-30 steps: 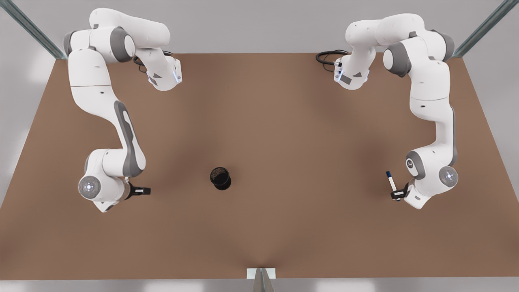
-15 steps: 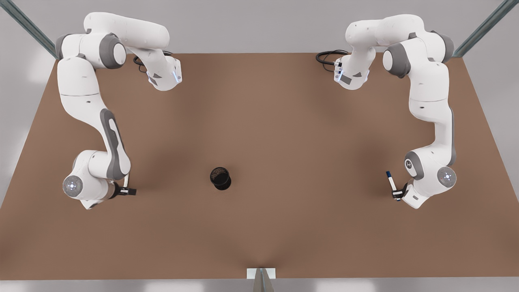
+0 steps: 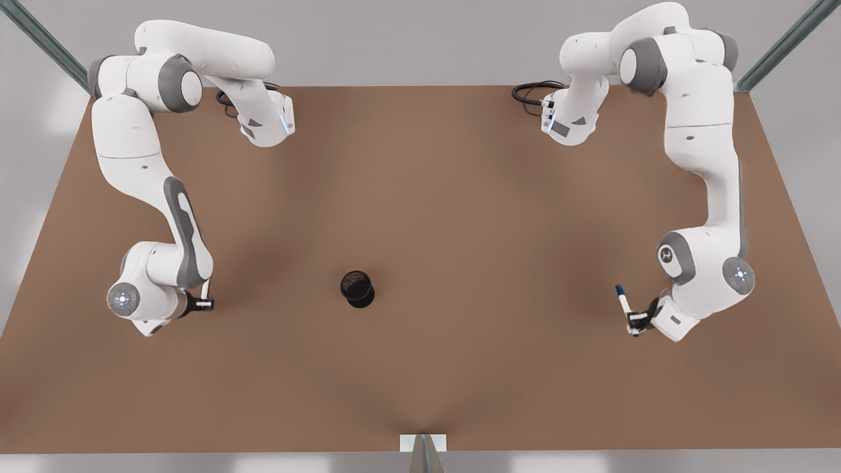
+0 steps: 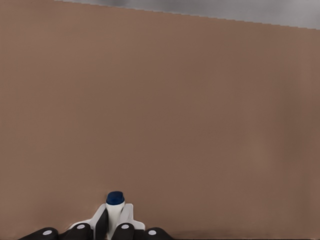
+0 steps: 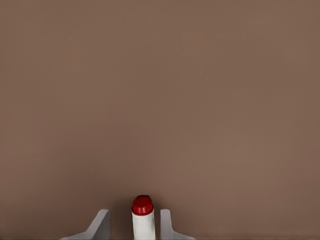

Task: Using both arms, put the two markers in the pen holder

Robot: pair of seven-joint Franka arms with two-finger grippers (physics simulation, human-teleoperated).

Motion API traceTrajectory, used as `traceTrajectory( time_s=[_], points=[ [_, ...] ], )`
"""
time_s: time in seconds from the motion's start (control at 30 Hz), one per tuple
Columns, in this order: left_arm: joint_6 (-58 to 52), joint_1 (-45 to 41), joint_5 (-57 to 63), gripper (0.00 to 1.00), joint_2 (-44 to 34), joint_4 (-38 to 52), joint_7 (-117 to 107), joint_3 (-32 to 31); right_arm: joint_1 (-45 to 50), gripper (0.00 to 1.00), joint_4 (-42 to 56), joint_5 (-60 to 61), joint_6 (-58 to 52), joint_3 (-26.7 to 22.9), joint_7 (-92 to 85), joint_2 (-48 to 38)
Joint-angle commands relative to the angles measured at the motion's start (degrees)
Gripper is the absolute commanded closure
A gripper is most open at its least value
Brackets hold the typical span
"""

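The pen holder (image 3: 357,289), a small black cup, stands upright in the middle of the brown table (image 3: 460,197). On the front view's right, my left gripper (image 3: 635,321) is shut on the blue marker (image 3: 621,301). In the left wrist view the blue marker's (image 4: 115,206) dark blue end shows tight between the white fingertips (image 4: 96,222) of the left gripper (image 4: 114,225). On the front view's left, my right gripper (image 3: 205,303) is at the red marker (image 3: 208,290). In the right wrist view the right gripper (image 5: 134,224) is open, the red marker (image 5: 143,216) between its fingertips (image 5: 101,223) with gaps on both sides.
Both arm bases (image 3: 266,121) (image 3: 568,121) stand at the table's far edge, with black cables (image 3: 529,92) beside them. A small white bracket (image 3: 423,442) sits at the near edge. Bare brown tabletop lies between each gripper and the cup.
The arm on the front view's left swung further left, away from the cup, then settled at the red marker. The arm on the right rose, carrying the blue marker slightly leftward.
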Motion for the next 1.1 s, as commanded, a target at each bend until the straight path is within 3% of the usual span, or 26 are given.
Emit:
traceTrajectory(
  time_s=[0.0,0.13,0.2,0.27,0.3,0.43,0.5,0.7,0.9,1.07],
  points=[
    [-14.09,-0.08,-7.29,0.79,-4.04,0.13,2.65,-2.14,0.00,0.50,-0.24,-0.10,0.06,0.00,-4.02,-0.13],
    [-15.24,-1.31,-14.59,0.79,-4.14,2.59,1.59,-12.08,-0.44,0.64,-0.32,-0.01,0.06,0.09,-4.55,-0.13],
    [-3.47,-9.04,-17.14,0.79,-1.33,5.22,1.42,-12.08,-0.44,0.72,-0.41,-0.01,0.06,0.09,-4.55,-0.13],
    [2.42,-14.84,-17.05,0.79,6.84,17.26,1.24,-12.17,-0.44,0.77,-0.32,-0.01,-0.03,0.18,-4.55,-0.21],
    [8.48,-17.04,-17.05,0.79,8.25,18.41,1.24,-12.26,-0.35,0.78,-0.32,-0.01,-0.12,0.18,-4.55,-0.30],
    [29.31,-28.64,-16.97,0.79,16.34,28.17,-8.86,-12.43,0.18,0.79,0.38,-0.01,-2.84,2.20,-4.37,-6.10],
    [39.33,-30.23,-16.97,0.79,18.98,30.54,-13.17,-15.77,0.35,0.79,1.61,-0.10,-4.60,3.96,-4.20,-9.53],
    [47.42,-32.86,-16.97,0.79,22.93,31.59,-22.05,-23.85,0.44,0.79,4.77,-0.10,-9.08,10.45,1.77,-14.54],
    [54.98,-34.80,-10.11,0.79,27.94,30.37,-21.35,-23.07,0.26,0.79,9.34,0.16,-12.95,17.84,9.51,-16.21],
    [60.25,-38.75,-8.01,0.79,28.91,29.67,-21.08,-19.90,0.00,0.79,9.87,0.34,-13.21,20.83,11.35,-16.74]
  ],
)
